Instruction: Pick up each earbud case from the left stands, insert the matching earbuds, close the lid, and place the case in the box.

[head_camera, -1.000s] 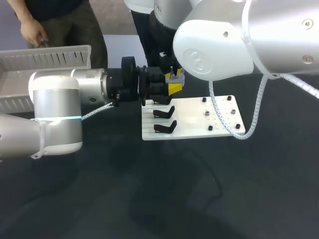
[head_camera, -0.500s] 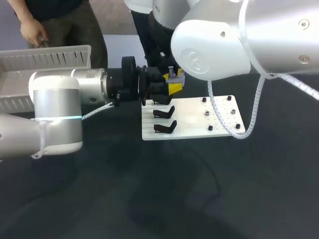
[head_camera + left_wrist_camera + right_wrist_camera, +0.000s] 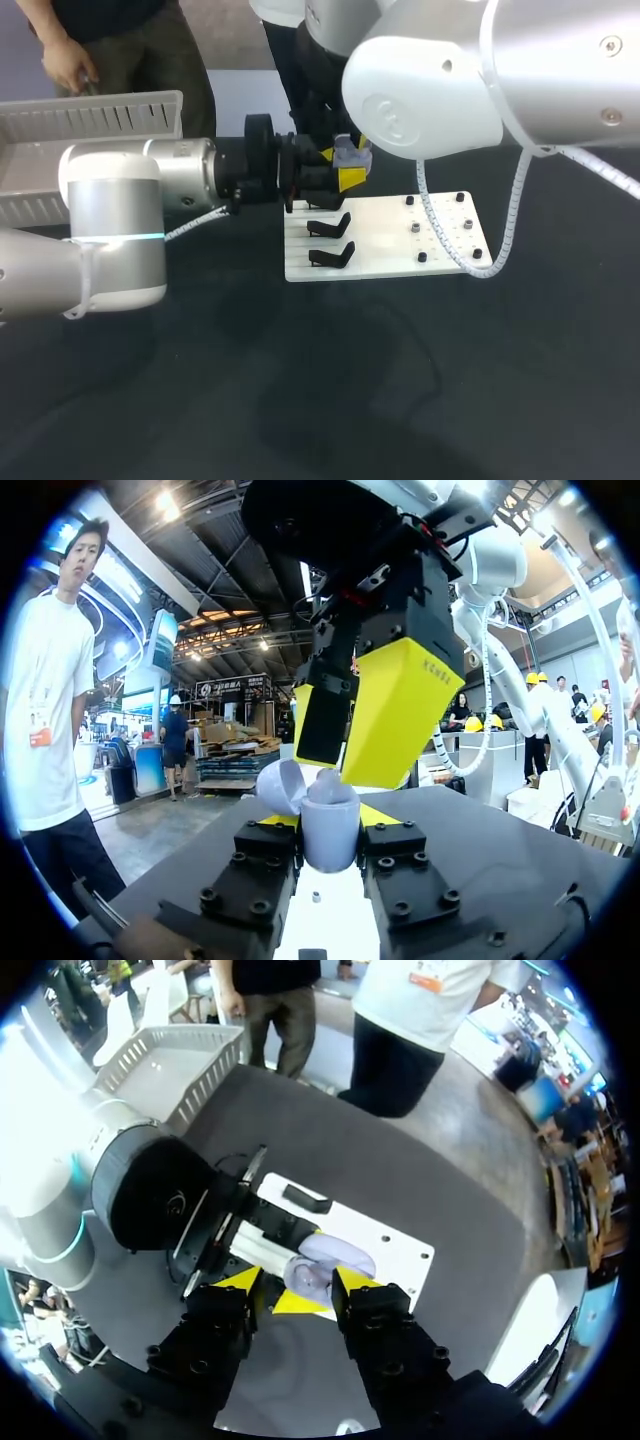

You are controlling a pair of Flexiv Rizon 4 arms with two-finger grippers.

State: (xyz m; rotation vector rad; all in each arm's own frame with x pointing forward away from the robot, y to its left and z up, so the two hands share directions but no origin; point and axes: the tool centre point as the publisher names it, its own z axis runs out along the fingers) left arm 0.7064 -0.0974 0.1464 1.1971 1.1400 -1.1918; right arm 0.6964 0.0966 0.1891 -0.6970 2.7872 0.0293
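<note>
The box [image 3: 90,122] sits at the far left. The left gripper [image 3: 330,820] is clamped on the lavender earbud case [image 3: 352,152], lid open, held above the far left of the white board [image 3: 390,240]. The right gripper [image 3: 295,1285] hangs just over the case. It holds no earbud. Insertion seems to be the step in hand, and the next move is to draw the right gripper back from the case.

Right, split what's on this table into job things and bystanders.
Job: earbud case, lid open, in left gripper; right gripper close above it; black stands on white board; white box.
Not the job: coiled cable beside the board; dark table.
</note>
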